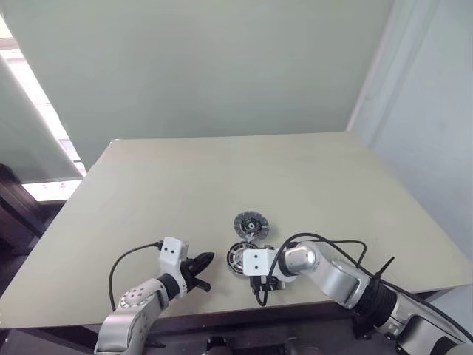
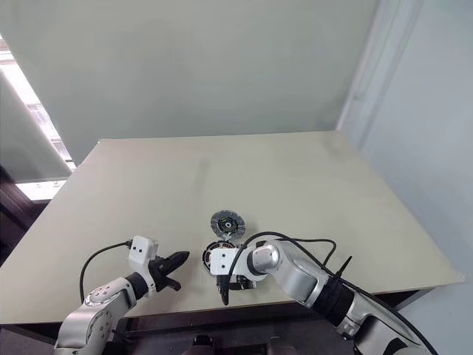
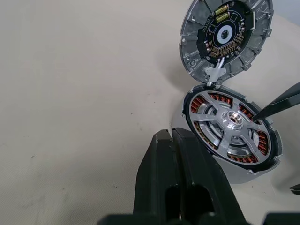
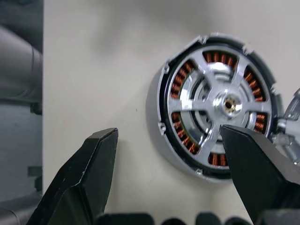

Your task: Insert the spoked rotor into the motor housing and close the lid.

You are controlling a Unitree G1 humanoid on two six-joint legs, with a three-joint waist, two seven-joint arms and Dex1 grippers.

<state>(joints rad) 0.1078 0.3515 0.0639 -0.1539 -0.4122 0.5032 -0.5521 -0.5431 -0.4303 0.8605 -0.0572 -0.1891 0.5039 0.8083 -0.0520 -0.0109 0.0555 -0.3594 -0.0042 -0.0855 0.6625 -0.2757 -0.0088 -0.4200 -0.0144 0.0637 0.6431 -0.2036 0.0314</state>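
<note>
The motor housing [image 4: 165,98] lies on the table near its front edge, its copper windings showing in a ring. The spoked rotor [image 4: 228,104] sits inside it, shiny silver with a central hub. Just beyond the housing is the lid [image 3: 226,36], off the housing, showing its dark inner face with a circuit board. My right gripper [image 4: 169,132] hangs open right over the housing, one finger [image 4: 255,164] above the rotor's edge and the other [image 4: 86,176] over bare table. To the housing's left, my left gripper [image 3: 180,176] is shut and empty, a short way from it.
The beige table [image 1: 222,177] stretches far back toward a pale wall. Its front edge [image 1: 89,319] runs just under both arms. A black cable [image 1: 325,240] loops from my right wrist over the table.
</note>
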